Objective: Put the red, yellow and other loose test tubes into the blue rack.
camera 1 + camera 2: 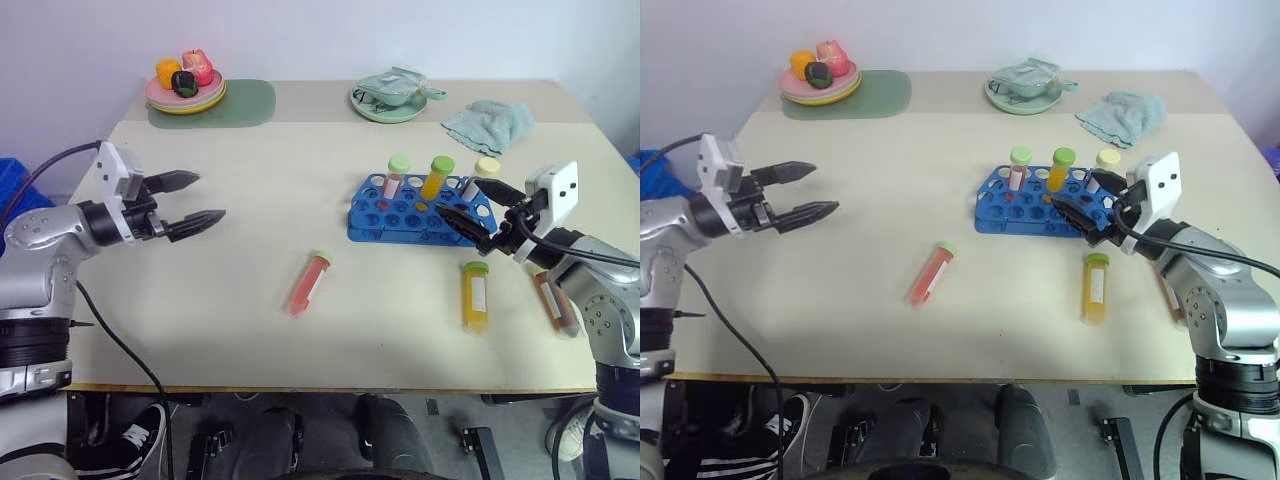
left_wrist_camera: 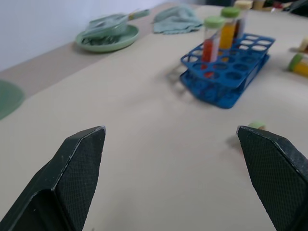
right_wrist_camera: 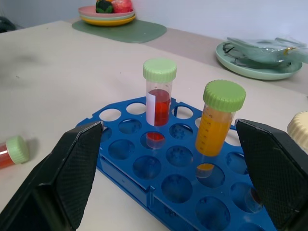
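Left fingers: the left gripper [image 1: 195, 200] was seen spread wide, nothing held, hovering over bare tabletop [image 1: 250, 170] well left of the rack.
Right fingers: the right gripper [image 1: 478, 210] was seen spread wide, empty, held just at the right end of the blue rack [image 1: 385, 215].
Rack contents: three capped tubes were stood upright in it, a red-filled one [image 3: 159, 91], an orange-yellow one [image 3: 219, 120], and a cream-capped one [image 1: 487, 168] at the right end.
Red tube [image 1: 308, 283]: was lying loose on the tabletop, in front of and left of the rack.
Yellow tube [image 1: 475, 296]: was lying loose in front of the rack's right end.
Third loose tube [image 1: 556, 303]: was lying further right, partly hidden by the right arm.
Background: a fruit plate [image 1: 185, 95], a green dish [image 1: 390, 100] and a cloth [image 1: 490, 122] were at the far edge.
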